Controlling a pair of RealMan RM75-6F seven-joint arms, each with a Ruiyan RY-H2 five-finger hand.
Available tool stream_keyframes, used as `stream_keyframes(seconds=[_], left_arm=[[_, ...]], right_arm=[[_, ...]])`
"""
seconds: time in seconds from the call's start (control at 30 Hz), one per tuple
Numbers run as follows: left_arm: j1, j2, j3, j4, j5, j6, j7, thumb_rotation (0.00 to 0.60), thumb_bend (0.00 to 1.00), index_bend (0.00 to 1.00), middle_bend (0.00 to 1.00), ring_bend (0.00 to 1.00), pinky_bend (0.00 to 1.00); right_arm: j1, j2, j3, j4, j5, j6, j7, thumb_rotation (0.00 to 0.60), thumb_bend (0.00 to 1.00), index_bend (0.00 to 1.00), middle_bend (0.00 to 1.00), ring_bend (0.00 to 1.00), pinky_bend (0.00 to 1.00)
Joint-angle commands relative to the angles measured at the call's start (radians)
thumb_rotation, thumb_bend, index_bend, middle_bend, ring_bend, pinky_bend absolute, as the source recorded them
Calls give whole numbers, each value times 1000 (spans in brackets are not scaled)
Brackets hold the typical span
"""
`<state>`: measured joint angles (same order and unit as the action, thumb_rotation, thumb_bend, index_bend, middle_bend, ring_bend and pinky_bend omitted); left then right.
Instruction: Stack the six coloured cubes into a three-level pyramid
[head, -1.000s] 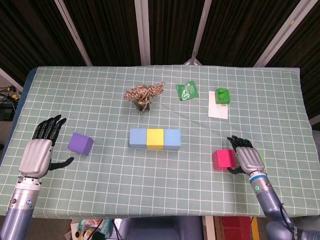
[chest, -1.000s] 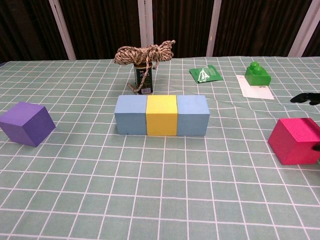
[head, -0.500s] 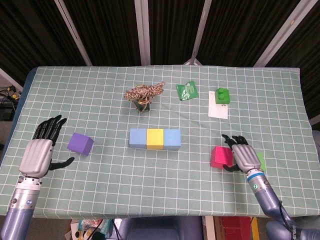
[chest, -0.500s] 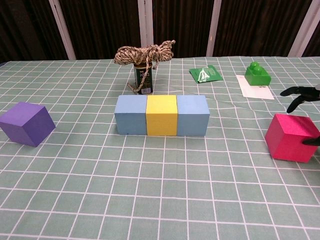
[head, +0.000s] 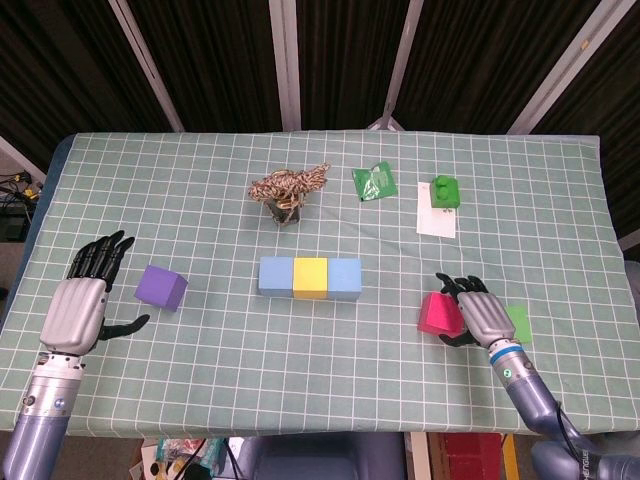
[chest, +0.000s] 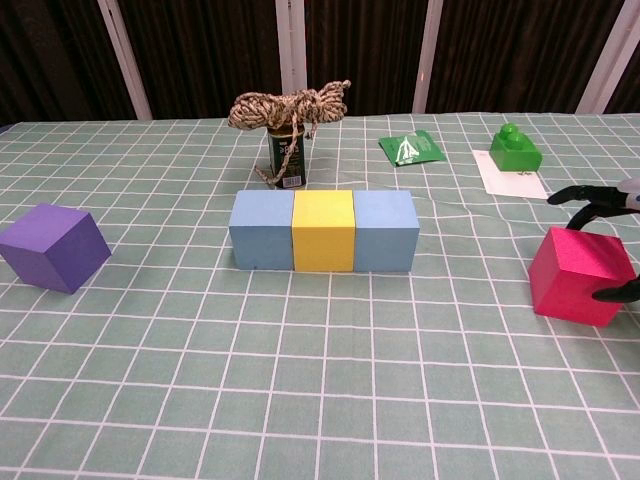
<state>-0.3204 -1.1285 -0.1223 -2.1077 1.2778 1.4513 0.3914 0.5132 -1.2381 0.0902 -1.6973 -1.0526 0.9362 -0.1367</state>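
Three cubes stand in a touching row mid-table: a blue cube (head: 276, 276) (chest: 262, 230), a yellow cube (head: 310, 278) (chest: 323, 232) and a second blue cube (head: 344, 279) (chest: 385, 230). Right of the row, my right hand (head: 478, 312) grips a pink cube (head: 437, 313) (chest: 580, 275), which sits tilted, with fingers (chest: 585, 194) on its far side and the thumb on its near side. A light green cube (head: 518, 322) shows just right of that hand. A purple cube (head: 161, 288) (chest: 55, 247) lies at the left. Beside it my left hand (head: 75, 305) is open, fingers spread, apart from it.
A can topped with tangled twine (head: 288, 190) (chest: 288, 150) stands behind the row. A green packet (head: 374, 182) and a green toy brick (head: 444, 192) on a white card lie at the back right. The table's front edge runs close below both hands.
My right hand has closed around the pink cube and shifted it leftward toward the row, tilting it. The left hand and the purple cube have stayed still.
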Motion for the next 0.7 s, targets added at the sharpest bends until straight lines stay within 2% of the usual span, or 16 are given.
stream_keyframes(seconds=[0.03, 0.7], left_arm=[[1, -1, 0, 0, 0, -2, 1, 600, 161, 0, 6, 0, 0], [7, -5, -3, 0, 7, -12, 5, 600, 161, 0, 6, 0, 0]], right_arm=[[2, 4, 10, -14, 29, -10, 13, 600, 228, 0, 216, 125, 0], [17, -16, 32, 26, 108, 33, -71, 600, 228, 0, 213, 125, 0]])
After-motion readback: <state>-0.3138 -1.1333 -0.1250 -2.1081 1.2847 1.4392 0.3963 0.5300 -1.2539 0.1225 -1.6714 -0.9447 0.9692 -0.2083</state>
